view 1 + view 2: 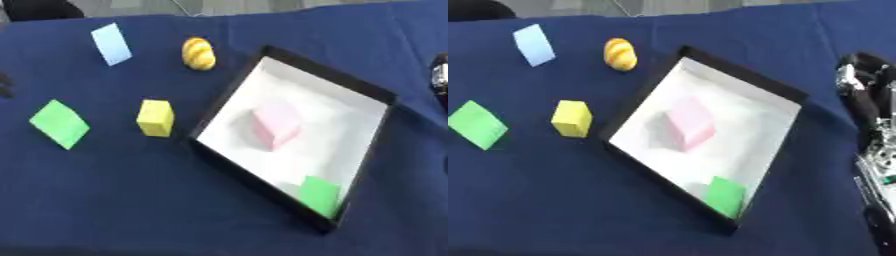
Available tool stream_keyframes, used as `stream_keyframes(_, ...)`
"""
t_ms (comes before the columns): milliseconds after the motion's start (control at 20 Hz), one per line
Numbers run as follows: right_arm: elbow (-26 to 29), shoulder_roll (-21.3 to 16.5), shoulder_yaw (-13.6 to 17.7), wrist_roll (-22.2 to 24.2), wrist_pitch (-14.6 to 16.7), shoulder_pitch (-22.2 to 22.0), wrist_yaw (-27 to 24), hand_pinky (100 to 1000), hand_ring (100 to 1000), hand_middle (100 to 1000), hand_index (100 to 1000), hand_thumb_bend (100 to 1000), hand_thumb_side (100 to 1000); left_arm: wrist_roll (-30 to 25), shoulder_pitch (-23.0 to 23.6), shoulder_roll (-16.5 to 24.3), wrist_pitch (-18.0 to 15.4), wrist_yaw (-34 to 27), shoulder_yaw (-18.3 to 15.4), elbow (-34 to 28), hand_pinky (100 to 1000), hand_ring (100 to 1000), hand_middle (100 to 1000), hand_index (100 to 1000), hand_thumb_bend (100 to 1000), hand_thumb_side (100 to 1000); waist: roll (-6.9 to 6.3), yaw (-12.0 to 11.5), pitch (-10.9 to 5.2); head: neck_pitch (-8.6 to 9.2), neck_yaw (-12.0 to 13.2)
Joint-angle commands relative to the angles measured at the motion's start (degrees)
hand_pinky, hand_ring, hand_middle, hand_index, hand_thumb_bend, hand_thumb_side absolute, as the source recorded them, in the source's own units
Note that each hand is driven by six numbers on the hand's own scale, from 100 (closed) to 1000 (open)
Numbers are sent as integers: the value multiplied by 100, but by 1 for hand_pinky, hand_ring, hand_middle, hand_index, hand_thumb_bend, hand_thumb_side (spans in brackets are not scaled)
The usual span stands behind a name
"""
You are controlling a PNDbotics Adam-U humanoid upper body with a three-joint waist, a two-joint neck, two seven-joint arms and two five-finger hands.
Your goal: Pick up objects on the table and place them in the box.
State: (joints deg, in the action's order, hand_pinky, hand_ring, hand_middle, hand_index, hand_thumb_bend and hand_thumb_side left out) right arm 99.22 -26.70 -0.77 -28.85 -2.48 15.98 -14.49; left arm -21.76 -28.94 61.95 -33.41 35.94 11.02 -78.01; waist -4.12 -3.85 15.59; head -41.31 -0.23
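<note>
The right hand shows at the right edge, black and silver, beside the box; whether its fingers are curled or straight cannot be told. To its left lies the black-rimmed box with a white floor. In the box's near corner sits a green block, farther in a pink block. Left beyond the box, on the blue tablecloth, lie a green block and a yellow block. Farther off are a yellow striped egg-shaped thing and a light blue block.
</note>
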Motion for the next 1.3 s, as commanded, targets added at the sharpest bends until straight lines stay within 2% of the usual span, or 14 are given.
stream_keyframes(50, 43, -132, 2, 7, 0, 62, -26, 779, 770, 719, 798, 193, 432, -186, -272, 22, -113, -111, 97, 246, 921, 946, 868, 874, 691, 100, -62, 6, -129, -2, 32)
stream_keyframes(700, 13, -126, 8, -32, -12, 54, -43, 779, 769, 716, 797, 193, 433, -813, -1104, -560, -209, -458, 343, 798, 916, 931, 849, 872, 721, 100, -43, 10, -132, 22, 68)
stream_keyframes(1000, 18, -116, 13, -43, -6, 61, -55, 779, 769, 717, 797, 193, 433, -1034, -1362, -803, -228, -542, 391, 1083, 898, 918, 821, 845, 741, 100, -29, 28, -121, 13, 97)
stream_keyframes(1300, 25, -101, 22, -57, 2, 80, -66, 779, 769, 717, 797, 193, 432, -1269, -1506, -940, -282, -557, 427, 1317, 895, 919, 830, 842, 755, 100, -21, 54, -101, 29, 104)
